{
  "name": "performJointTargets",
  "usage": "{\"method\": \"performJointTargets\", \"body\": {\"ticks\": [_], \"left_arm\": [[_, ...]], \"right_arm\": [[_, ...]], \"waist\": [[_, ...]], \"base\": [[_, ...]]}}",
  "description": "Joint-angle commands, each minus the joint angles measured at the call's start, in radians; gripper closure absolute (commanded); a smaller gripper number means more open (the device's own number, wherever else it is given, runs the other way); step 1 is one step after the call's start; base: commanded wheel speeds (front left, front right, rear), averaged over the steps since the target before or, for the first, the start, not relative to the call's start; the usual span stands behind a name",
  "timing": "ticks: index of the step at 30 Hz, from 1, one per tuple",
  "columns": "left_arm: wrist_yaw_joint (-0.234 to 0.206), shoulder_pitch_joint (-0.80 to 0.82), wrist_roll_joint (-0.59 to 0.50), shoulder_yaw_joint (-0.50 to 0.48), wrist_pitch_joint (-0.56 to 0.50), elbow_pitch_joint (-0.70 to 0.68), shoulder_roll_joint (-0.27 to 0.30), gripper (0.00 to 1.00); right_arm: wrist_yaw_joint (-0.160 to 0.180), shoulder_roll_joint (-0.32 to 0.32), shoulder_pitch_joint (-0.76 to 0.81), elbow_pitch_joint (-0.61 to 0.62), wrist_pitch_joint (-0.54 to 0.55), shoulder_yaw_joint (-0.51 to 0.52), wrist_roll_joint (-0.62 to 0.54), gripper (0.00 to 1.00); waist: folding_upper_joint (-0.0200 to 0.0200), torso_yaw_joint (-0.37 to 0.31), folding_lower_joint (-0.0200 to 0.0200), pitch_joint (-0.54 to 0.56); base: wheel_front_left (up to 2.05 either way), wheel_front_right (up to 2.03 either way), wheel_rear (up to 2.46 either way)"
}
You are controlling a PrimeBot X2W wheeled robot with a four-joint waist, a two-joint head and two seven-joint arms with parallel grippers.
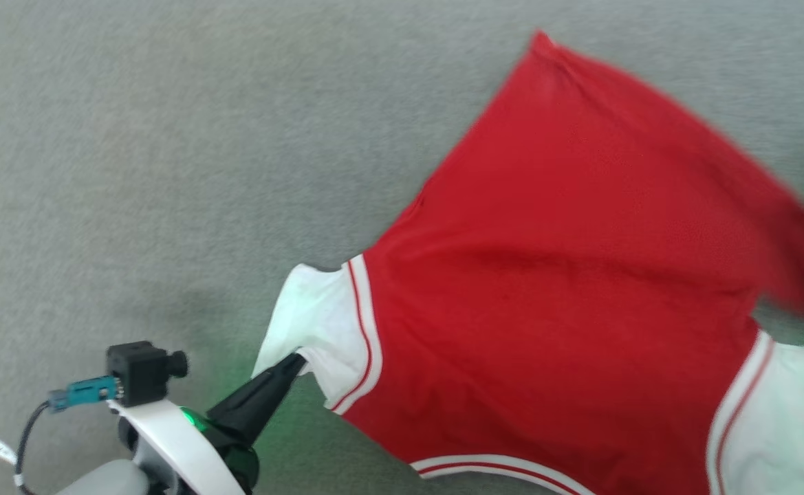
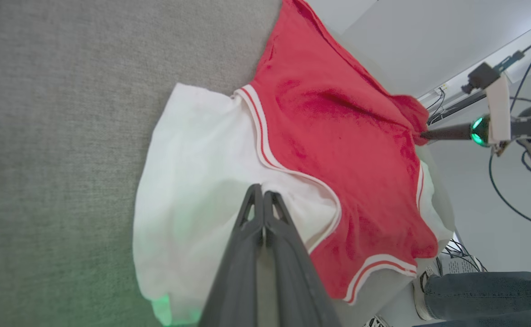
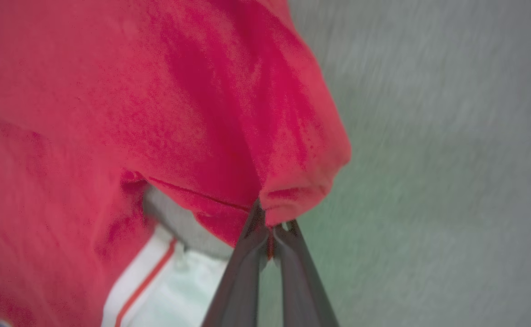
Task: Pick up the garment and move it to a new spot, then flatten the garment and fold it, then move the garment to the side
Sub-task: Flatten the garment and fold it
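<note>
The garment (image 1: 567,289) is a red shirt with white sleeves and red-white striped trim, spread on the grey surface with no lettering showing. My left gripper (image 1: 296,360) comes in from the lower left, shut on the edge of the near white sleeve (image 1: 319,323). In the left wrist view its fingers (image 2: 262,196) are pressed together on that sleeve (image 2: 192,181). My right gripper (image 3: 270,223) is shut on a bunched red fold of the garment (image 3: 192,113), lifting it slightly. In the left wrist view it (image 2: 423,134) reaches the garment's far edge.
The grey fabric surface (image 1: 168,172) stretches wide to the left and behind the garment. Its edge (image 2: 383,290) shows in the left wrist view, and beyond it are a person's jeans leg (image 2: 483,290), a shoe, and loose cables (image 2: 510,200).
</note>
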State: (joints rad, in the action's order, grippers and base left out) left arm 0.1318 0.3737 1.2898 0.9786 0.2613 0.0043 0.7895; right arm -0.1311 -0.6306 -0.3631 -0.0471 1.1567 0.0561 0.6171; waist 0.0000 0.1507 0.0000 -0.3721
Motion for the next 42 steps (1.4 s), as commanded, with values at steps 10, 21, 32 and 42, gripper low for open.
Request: {"method": "performJointTargets", "body": {"ticks": [10, 21, 32, 42], "left_arm": [[-0.003, -0.091, -0.012, -0.123, 0.005, 0.016, 0.006, 1.00], [-0.003, -0.140, -0.030, -0.179, 0.005, 0.010, -0.008, 1.00], [-0.003, -0.086, -0.067, -0.157, 0.005, -0.009, -0.056, 1.00], [-0.003, 0.003, -0.063, -0.094, 0.005, 0.010, -0.133, 1.00]], "right_arm": [[0.001, 0.112, 0.528, 0.386, 0.161, 0.027, 0.089, 1.00], [0.001, 0.197, 0.577, 0.430, 0.007, -0.004, 0.062, 0.00], [0.001, 0.072, 0.297, 0.530, -0.092, 0.188, 0.026, 0.00], [0.001, 0.054, -0.085, 0.165, -0.198, -0.094, -0.049, 0.00]], "waist": [[0.0000, -0.079, 0.0000, 0.052], [0.0000, -0.087, 0.0000, 0.047], [0.0000, -0.008, 0.0000, -0.006], [0.0000, 0.096, 0.0000, -0.077]], "base": [[0.00, 0.00, 0.00], [0.00, 0.00, 0.00], [0.00, 0.00, 0.00], [0.00, 0.00, 0.00]]}}
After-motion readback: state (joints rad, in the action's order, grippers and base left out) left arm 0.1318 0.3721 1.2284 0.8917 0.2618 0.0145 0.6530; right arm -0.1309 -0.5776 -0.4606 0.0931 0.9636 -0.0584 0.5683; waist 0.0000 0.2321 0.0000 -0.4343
